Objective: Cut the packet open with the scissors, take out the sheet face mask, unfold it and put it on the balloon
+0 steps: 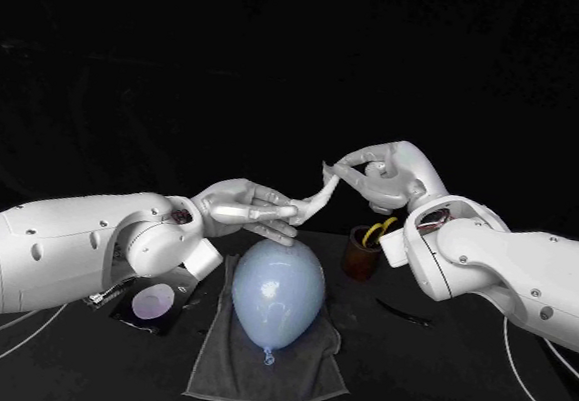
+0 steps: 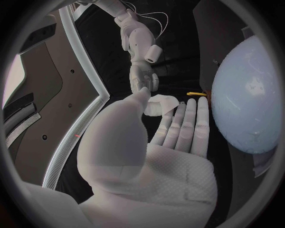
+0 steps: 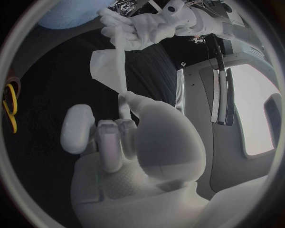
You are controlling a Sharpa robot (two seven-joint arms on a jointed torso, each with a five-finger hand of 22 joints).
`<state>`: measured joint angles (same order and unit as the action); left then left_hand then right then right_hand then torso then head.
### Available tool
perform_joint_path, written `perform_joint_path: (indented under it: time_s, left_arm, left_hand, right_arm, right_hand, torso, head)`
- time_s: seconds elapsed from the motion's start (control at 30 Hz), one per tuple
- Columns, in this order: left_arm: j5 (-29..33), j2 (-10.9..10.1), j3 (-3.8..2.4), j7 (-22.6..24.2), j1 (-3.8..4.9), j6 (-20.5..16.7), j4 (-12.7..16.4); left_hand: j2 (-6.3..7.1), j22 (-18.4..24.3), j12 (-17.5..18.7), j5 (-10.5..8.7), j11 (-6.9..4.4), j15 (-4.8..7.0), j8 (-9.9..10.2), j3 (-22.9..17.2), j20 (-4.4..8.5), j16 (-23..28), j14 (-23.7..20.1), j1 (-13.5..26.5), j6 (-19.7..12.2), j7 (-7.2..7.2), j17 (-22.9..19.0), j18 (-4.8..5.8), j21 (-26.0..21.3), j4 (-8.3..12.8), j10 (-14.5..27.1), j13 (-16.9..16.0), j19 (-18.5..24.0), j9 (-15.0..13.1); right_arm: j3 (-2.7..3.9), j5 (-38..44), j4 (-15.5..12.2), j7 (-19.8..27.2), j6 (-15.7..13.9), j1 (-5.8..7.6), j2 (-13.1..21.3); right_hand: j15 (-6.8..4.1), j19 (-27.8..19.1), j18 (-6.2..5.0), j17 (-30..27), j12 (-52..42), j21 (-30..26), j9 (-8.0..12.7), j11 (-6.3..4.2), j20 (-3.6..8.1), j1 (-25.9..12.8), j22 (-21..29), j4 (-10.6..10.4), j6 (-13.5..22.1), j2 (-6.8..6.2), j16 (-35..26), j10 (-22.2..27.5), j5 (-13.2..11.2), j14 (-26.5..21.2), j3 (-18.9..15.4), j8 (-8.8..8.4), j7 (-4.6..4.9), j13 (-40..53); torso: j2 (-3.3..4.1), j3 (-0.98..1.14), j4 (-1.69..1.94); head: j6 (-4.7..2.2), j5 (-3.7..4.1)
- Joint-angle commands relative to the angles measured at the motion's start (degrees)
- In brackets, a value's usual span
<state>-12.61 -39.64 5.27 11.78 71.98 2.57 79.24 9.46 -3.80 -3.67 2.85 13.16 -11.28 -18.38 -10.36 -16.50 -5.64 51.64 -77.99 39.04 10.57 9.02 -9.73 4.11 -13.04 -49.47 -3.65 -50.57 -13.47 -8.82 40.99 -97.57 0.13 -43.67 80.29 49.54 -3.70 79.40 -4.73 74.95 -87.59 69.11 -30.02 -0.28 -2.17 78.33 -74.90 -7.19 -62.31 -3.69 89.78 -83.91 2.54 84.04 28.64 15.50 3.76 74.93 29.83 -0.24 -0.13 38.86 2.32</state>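
The white sheet mask (image 1: 324,187) hangs as a folded strip stretched between my two hands above the balloon. My left hand (image 1: 249,210) touches its lower end with part-open fingers; my right hand (image 1: 381,173) pinches its upper end, higher and to the right. The pale blue balloon (image 1: 276,295) lies on a grey towel (image 1: 297,375), just under the left hand. In the left wrist view the mask (image 2: 159,104) sits by the left hand (image 2: 172,142), beside the balloon (image 2: 246,95). In the right wrist view the mask (image 3: 109,66) runs from my right hand (image 3: 118,142) to the left hand (image 3: 148,26).
A brown cup (image 1: 362,256) with the yellow-handled scissors (image 1: 385,224) stands right of the balloon, below my right hand. The dark opened packet (image 1: 152,302) lies left of the towel. A thin dark strip (image 1: 405,313) lies on the table to the right.
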Motion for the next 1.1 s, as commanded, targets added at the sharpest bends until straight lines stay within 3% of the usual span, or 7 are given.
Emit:
perform_joint_path:
  time_s: [0.03,0.23,0.37,0.5,0.67,0.87,1.1]
  left_arm:
    - [-2.61,0.1,-0.06,-2.06,0.02,-4.26,-1.01]
    - [-7.77,0.25,-0.06,-3.74,0.03,-6.94,-4.66]
    - [-11.1,0.54,-0.07,-4.36,0.04,-7.66,-7.87]
    - [-13.01,1.01,-0.12,-3.3,0.07,-8.69,-11.03]
    - [-13.22,1.9,-0.69,1.77,0.08,-9.42,-12.63]
    - [-13.12,2.87,-1.1,9.44,0.08,-10.31,-11.35]
    - [-13.83,3.45,-1.32,14.51,0.06,-10.95,-8.28]
  left_hand:
    - [0.05,0.06,-0.05,0.05,0.67,-0.2,0.49,12.23,-0.18,0.8,-1.88,-3.28,-0.78,6.26,-0.3,0.01,-0.35,-4.0,0.97,0.0,1.36,0.17]
    - [4.57,0.04,-0.14,0.3,0.88,-0.56,0.7,19.74,-0.19,1.3,-3.34,-1.15,-0.63,6.36,-0.68,0.5,-0.32,-4.3,1.35,-0.03,2.78,0.23]
    - [5.4,0.02,-0.31,0.39,0.85,-0.59,0.57,20.46,-0.19,1.35,-3.56,-0.09,-0.22,6.37,-0.75,0.59,-0.27,-4.33,1.05,-0.08,3.03,0.17]
    - [3.92,0.05,-0.56,0.26,0.75,-0.66,0.16,19.22,-0.2,1.56,-4.16,-0.68,0.71,6.24,-0.91,0.78,-0.32,-4.26,0.44,-0.12,3.53,-0.01]
    - [-2.89,0.06,-0.87,-0.04,0.25,-0.59,-0.03,13.31,-0.24,1.57,-4.99,-7.61,1.38,5.37,-1.13,1.24,-0.36,-3.23,-0.21,-0.07,4.73,-0.09]
    - [-2.96,1.01,-0.56,-0.08,0.05,-1.12,-0.11,9.82,-0.25,2.5,-13.98,-15.28,1.53,2.89,-2.77,3.65,-1.4,-2.21,0.3,0.01,18.23,-0.18]
    - [-0.55,1.48,0.28,-0.04,-3.85,-1.88,1.59,9.8,-0.23,3.11,-25.36,-17.21,-0.95,0.88,-4.86,6.0,-1.84,-3.42,7.48,0.23,27.41,0.28]
  right_arm:
    - [0.12,-1.61,-0.1,3.86,-1.62,0.0,0.13]
    - [0.32,-3.47,-0.06,6.12,-1.16,0.1,0.38]
    - [0.46,-4.29,0.22,6.93,0.13,0.36,0.55]
    - [0.53,-4.82,0.47,7.07,3.73,0.71,0.72]
    - [0.56,-4.63,0.83,6.15,8.55,0.96,0.7]
    - [0.56,-4.34,1.32,5.45,12.27,1.05,0.13]
    - [0.56,-4.12,0.98,5.07,13.43,1.07,-0.59]
  right_hand:
    - [-0.37,0.52,0.12,15.05,-0.4,0.21,-3.03,-0.37,-0.09,-0.04,-3.63,2.39,-0.41,0.29,0.22,-5.35,0.25,5.96,2.62,0.41,-0.07,13.83]
    - [-0.37,0.58,0.14,15.05,-0.47,0.32,-3.07,-0.37,-0.08,-0.08,-3.7,2.49,-0.38,0.25,0.22,-5.37,0.26,5.96,2.71,0.46,-0.06,13.88]
    - [-0.37,0.61,0.16,15.05,-0.51,0.38,-3.08,-0.37,-0.08,-0.09,-3.74,2.51,-0.37,0.24,0.22,-5.39,0.26,5.96,2.73,0.47,-0.06,13.9]
    - [-0.37,0.64,0.17,15.05,-0.45,0.44,-3.1,-0.36,-0.08,-0.12,-3.78,2.56,-0.35,0.23,0.22,-5.36,0.26,5.96,2.79,0.49,-0.05,13.86]
    - [-0.36,0.55,0.13,15.05,-0.43,0.27,-3.13,-0.35,-0.09,-0.17,-3.69,2.64,-0.28,0.24,0.22,-5.36,0.26,5.96,2.9,0.51,-0.03,13.86]
    - [-0.35,0.51,0.12,15.05,-0.4,0.2,-3.15,-0.34,-0.09,-0.19,-3.66,2.68,-0.25,0.24,0.22,-5.34,0.26,5.96,2.95,0.52,-0.01,13.84]
    - [-0.35,0.54,0.14,15.05,-0.4,0.26,-3.18,-0.33,-0.09,-0.23,-3.7,2.73,-0.22,0.24,0.22,-5.34,0.26,5.96,3.0,0.55,0.0,13.84]
  torso:
    - [-0.04,0.01,0.01]
    - [-0.05,0.01,0.0]
    - [-0.06,-0.01,-0.02]
    - [-0.01,-0.06,-0.03]
    - [0.06,-0.08,-0.02]
    - [0.05,-0.04,-0.04]
    - [0.03,0.0,-0.04]
  head:
    - [-0.2,0.1]
    - [-0.67,0.29]
    - [-0.83,0.32]
    - [-0.95,0.53]
    - [-0.97,0.42]
    - [-0.92,0.11]
    - [-0.97,0.19]
